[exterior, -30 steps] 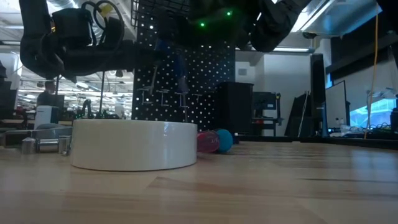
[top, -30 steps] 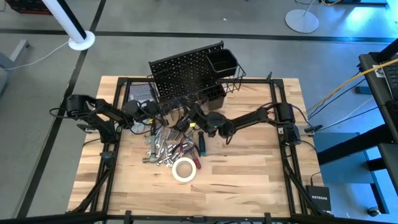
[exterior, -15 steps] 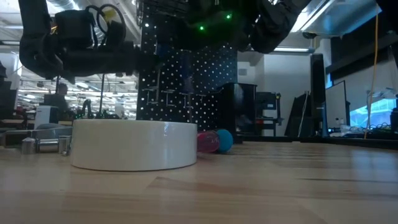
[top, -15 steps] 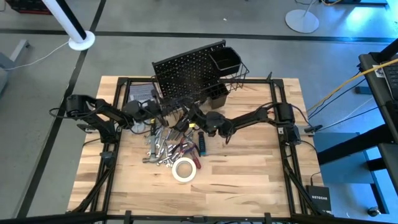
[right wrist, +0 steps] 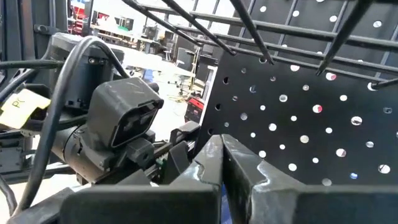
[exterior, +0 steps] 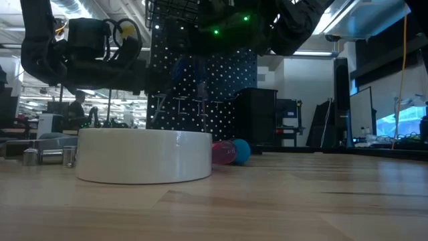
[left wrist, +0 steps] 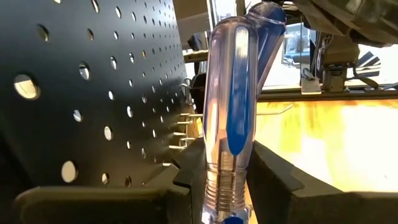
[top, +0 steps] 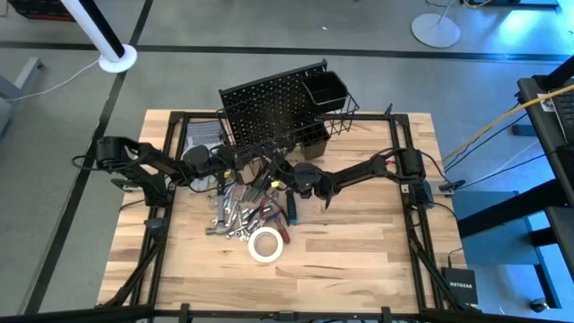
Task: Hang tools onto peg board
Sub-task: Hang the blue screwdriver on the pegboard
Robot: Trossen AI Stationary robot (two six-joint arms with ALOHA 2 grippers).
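The black peg board (top: 269, 108) stands at the table's far middle. A row of thin hooks (left wrist: 183, 134) sticks out of its face. My left gripper (top: 235, 164) (left wrist: 229, 149) is just in front of the board's left part, shut on a screwdriver with a clear, blue-cored handle (left wrist: 230, 106). My right gripper (top: 269, 169) (right wrist: 222, 146) hovers shut close to the board's face, facing the left wrist. Other tools (top: 238, 211) lie heaped on the table, with a white tape roll (top: 265, 244) (exterior: 144, 155) nearer. My left gripper pinches the screwdriver's handle at its ribbed end (left wrist: 227, 186) between its two fingers, which come level from the table's left and lie across it. The handle rises from the fingers beside the board's hooks. Its free end (left wrist: 267, 15) is close under my right arm. My right gripper: whether its shut fingers touch the screwdriver or the board, I cannot tell.
A black wire basket (top: 339, 121) and a square cup (top: 323, 87) hang on the board's right end. A blue-handled screwdriver (top: 291, 208) lies right of the heap. Red and blue handle ends (exterior: 231, 152) show behind the tape roll. Bare wood lies toward the near edge.
My left gripper has sunk a little and tipped forward, carrying the screwdriver closer to the board's face. The peg board has shifted slightly toward the table's right. My right gripper has stayed in place, shut.
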